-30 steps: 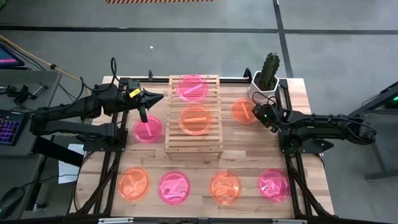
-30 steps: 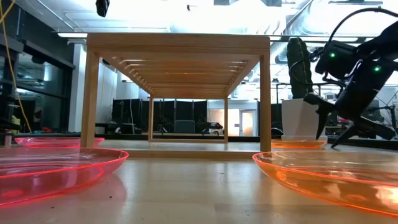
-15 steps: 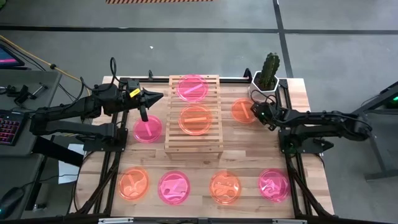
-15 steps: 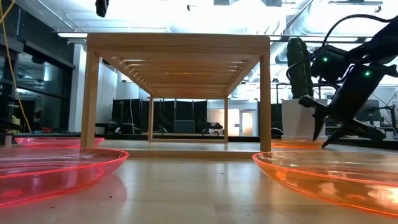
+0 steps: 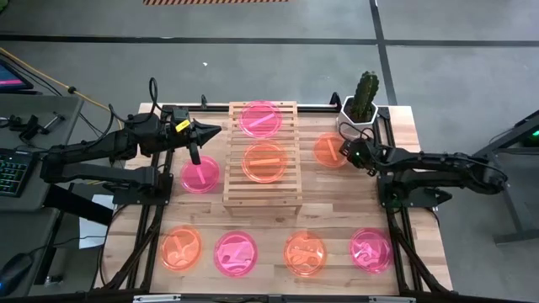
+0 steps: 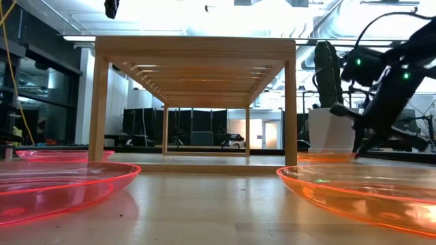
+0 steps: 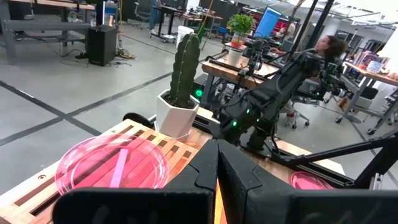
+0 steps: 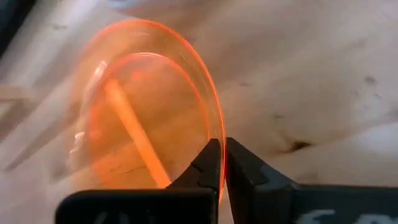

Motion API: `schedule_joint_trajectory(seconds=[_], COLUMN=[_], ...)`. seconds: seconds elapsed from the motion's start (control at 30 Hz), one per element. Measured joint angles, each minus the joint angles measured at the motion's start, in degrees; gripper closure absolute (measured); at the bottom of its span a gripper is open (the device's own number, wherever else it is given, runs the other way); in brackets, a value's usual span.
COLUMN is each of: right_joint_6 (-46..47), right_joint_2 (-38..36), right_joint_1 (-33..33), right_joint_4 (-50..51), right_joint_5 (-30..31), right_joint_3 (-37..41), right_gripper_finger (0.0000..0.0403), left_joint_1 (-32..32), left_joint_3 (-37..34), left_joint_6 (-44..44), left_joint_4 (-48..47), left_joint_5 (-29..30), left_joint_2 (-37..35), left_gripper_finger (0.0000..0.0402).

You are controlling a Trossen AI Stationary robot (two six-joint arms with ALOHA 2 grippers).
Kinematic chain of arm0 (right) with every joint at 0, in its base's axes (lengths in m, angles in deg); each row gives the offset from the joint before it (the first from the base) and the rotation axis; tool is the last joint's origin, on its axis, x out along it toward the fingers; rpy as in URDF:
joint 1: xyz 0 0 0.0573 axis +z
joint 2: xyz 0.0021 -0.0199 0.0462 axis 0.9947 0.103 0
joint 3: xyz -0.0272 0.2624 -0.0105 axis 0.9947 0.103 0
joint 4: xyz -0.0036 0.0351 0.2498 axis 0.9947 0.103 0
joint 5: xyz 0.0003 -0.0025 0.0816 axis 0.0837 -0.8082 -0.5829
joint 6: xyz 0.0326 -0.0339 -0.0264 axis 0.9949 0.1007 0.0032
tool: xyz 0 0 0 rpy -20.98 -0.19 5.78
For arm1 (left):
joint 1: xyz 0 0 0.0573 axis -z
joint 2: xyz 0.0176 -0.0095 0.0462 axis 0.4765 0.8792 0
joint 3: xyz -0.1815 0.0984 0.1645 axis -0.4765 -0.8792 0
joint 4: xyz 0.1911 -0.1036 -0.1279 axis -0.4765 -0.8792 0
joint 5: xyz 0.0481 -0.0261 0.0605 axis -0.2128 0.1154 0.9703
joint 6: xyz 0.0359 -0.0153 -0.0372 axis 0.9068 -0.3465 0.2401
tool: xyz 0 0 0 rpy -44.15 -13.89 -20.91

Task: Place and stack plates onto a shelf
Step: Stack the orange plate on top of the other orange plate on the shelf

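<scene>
Bench (image 5: pixel 337 198): wooden planks, carrying everything; four plates sit in a row along the near edge, well away from both tools.
Shelf (image 5: pixel 263 156): slatted rack standing between the two tools, with a pink plate (image 5: pixel 259 118) and an orange one (image 5: pixel 264 161) already on top.
Cactus (image 5: pixel 365 94): potted, just behind the right tool, close enough to be worth minding on the lift.
Left tool (image 5: pixel 205 132): hanging above the bench beside the shelf, fingers pressed together on nothing; a pink plate (image 5: pixel 200 175) lies just below it on the bench.
Right tool (image 5: pixel 344 151): down at the bench on the far side of the shelf, and there it is, fingers clamped thin on the rim of the orange plate (image 8: pixel 149 112).
Orange plate: flat on the bench between the right tool and the shelf, gripped at the edge nearest the tool.
Handling: looks light, thin, stiff, glossy plastic, so likely slippery; the upturned rim is the only real hold, and a one-edge pinch may let it droop or twist.
Next: I'd say lift gently, keep it level, carry it over the shelf.
</scene>
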Motion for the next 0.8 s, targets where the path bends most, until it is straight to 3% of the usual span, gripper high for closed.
schedule_joint_trajectory(seconds=[0.2, 0.43, 0.63, 0.8], right_joint_6=[-10.2, -21.4, -27.0, -27.4], right_joint_2=[-7.6, -13.5, -13.4, -9.2], right_joint_1=[0.0, 0.0, 2.7, 8.6], right_joint_4=[11.8, 26.3, 24.0, 16.9], right_joint_5=[0.8, 4.0, 4.1, 4.2], right_joint_3=[-9.4, -26.1, -36.9, -39.4], right_gripper_finger=[0.0403, 0.0403, 0.0403, 0.0403], left_joint_1=[0.0, 0.0, 0.0, 0.0], left_joint_3=[0.0, 0.0, 0.0, 0.0], left_joint_6=[0.0, 0.0, 0.0, 0.0], left_joint_4=[0.0, 0.0, 0.0, 0.0], left_joint_5=[0.0, 0.0, 0.6, 1.3], left_joint_2=[0.0, 0.0, 0.0, 0.0], left_gripper_finger=[0.0401, 0.0401, 0.0401, 0.0401])
